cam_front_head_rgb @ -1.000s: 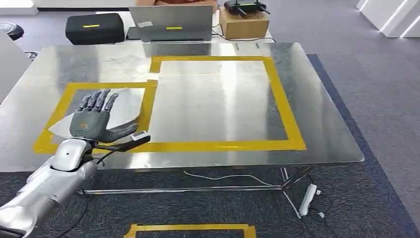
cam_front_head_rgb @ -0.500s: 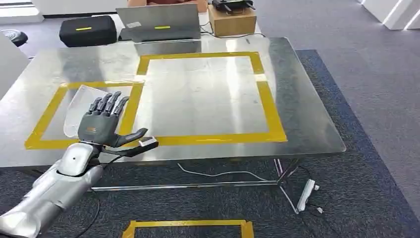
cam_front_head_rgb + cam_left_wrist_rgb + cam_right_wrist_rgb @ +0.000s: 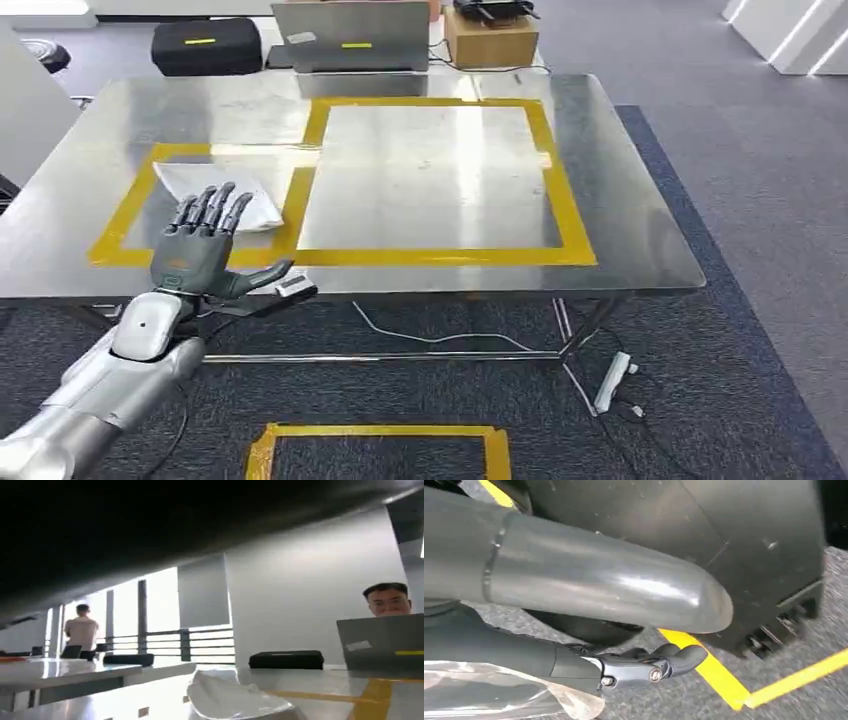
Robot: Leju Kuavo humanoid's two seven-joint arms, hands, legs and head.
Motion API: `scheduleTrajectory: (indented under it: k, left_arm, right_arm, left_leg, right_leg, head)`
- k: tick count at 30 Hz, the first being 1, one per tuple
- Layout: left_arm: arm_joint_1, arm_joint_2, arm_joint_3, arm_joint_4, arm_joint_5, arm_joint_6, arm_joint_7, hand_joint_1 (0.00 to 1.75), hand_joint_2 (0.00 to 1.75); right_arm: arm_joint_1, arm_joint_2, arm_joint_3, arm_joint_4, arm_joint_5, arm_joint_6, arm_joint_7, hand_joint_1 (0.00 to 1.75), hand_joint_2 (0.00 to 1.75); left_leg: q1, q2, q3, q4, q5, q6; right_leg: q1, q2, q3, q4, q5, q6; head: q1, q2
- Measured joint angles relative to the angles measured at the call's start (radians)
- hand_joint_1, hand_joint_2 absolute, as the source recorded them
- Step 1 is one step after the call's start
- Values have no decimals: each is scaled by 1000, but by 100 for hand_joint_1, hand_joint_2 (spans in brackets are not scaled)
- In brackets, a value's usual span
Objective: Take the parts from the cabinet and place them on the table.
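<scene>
The left hand [image 3: 205, 245] has let go and drawn back off the bag [image 3: 222, 203], fingers spread and empty; the bag now lies on the worktop [image 3: 620, 200] inside the small yellow frame [image 3: 125, 215]; the right hand [image 3: 659, 665] grips another bag [image 3: 494, 695], seemingly next to place.
</scene>
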State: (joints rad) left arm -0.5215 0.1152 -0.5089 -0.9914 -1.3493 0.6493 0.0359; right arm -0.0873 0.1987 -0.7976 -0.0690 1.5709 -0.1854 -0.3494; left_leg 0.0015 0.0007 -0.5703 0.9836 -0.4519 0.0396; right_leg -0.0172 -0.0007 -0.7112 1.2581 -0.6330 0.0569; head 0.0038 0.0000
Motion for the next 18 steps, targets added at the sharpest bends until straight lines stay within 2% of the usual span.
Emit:
scheduleTrajectory:
  k: [1,2,3,4,5,6,7,9,10,11,12,13,14,15,16,17,18]
  left_arm:
    - [9,1,0,-2,-1,0,0,0,0]
    - [18,2,0,-3,-2,1,0,0,0]
    - [27,2,0,-4,-3,1,0,0,0]
    - [32,3,0,-4,-3,2,0,0,0]
    - [35,4,0,-6,-3,3,0,0,0]
    - [36,5,0,-10,-3,3,0,0,0]
    - [35,8,2,-14,-3,3,0,0,0]
    - [37,9,2,-18,-3,3,0,0,0]
    - [40,10,2,-20,-3,3,1,0,0]
    - [44,16,2,-21,-3,3,2,0,0]
    - [49,18,2,-24,-3,3,5,0,0]
    - [53,20,3,-25,-7,6,6,0,0]
    - [59,24,4,-27,-12,9,10,0,0]
    - [66,27,5,-27,-16,13,17,0,0]
    - [75,31,6,-27,-19,17,22,0,0]
    - [84,36,9,-27,-23,21,24,0,0]
    - [91,41,11,-28,-24,24,24,0,0]
  right_arm:
    - [0,0,0,0,0,0,0,0,0]
    - [2,-1,-1,0,0,0,0,0,0]
    - [3,-1,-2,0,0,-1,0,0,0]
    - [4,-2,-2,0,0,-2,0,0,0]
    - [3,-3,-3,0,0,-2,0,0,0]
    - [2,-4,-3,-1,0,-2,0,0,0]
    - [1,-4,-3,-2,0,-2,0,0,0]
    - [1,-4,-3,-2,0,-3,0,0,0]
    - [2,-4,-3,-2,0,-3,4,0,0]
    - [3,-4,-3,-2,0,-3,6,0,0]
    - [1,-4,-3,-2,0,-3,8,0,0]
    - [0,-4,-3,-2,0,-3,8,0,0]
    - [1,-4,-3,-2,0,-3,9,0,0]
    - [2,-4,-3,-2,0,-3,10,0,0]
    - [4,-4,-3,-2,0,-3,12,0,0]
    - [4,-4,-3,-2,0,-3,13,0,0]
    - [4,-4,-3,-2,0,-3,15,0,0]
  left_leg:
    - [-1,0,-13,1,10,-1]
    - [-1,0,-25,2,19,-2]
    - [-1,0,-38,3,28,-4]
    - [-2,0,-50,6,36,-7]
    - [-2,-1,-59,8,43,-10]
    - [-2,-1,-65,12,49,-15]
    - [-7,-1,-71,17,55,-20]
    - [-4,-1,-74,14,75,-31]
    - [-3,-2,-75,11,83,-38]
    - [0,-3,-80,15,76,-44]
    - [1,-3,-88,36,31,-52]
    - [4,-3,-103,87,-30,-56]
    - [5,-3,-122,162,-87,-61]
    - [7,-3,-140,248,-132,-66]
    - [8,-3,-149,313,-151,-69]
    - [9,-3,-141,330,-141,-70]
    - [11,-3,-111,305,-108,-71]
  right_leg:
    - [0,0,-7,51,-7,1]
    - [0,0,4,60,15,1]
    - [1,0,37,29,54,1]
    - [1,0,90,-41,92,-2]
    - [1,0,155,-136,113,-7]
    - [2,3,217,-224,96,-13]
    - [5,3,265,-291,78,-16]
    - [9,3,243,-289,80,-25]
    - [12,3,243,-286,86,-33]
    - [3,-2,230,-294,101,-49]
    - [4,-5,232,-293,111,-59]
    - [4,-6,218,-293,122,-66]
    - [5,-6,204,-291,134,-67]
    - [5,-6,189,-290,145,-68]
    - [6,-6,173,-288,156,-67]
    - [6,-6,157,-284,164,-66]
    - [5,-7,138,-277,173,-64]
  head:
    - [0,0]
    - [0,0]
    - [1,0]
    - [0,0]
    - [1,0]
    - [1,0]
    - [1,0]
    - [0,0]
    - [1,0]
    - [0,0]
    - [-1,0]
    - [-7,0]
    - [-8,0]
    - [-8,0]
    - [-9,0]
    - [-8,0]
    - [-9,0]
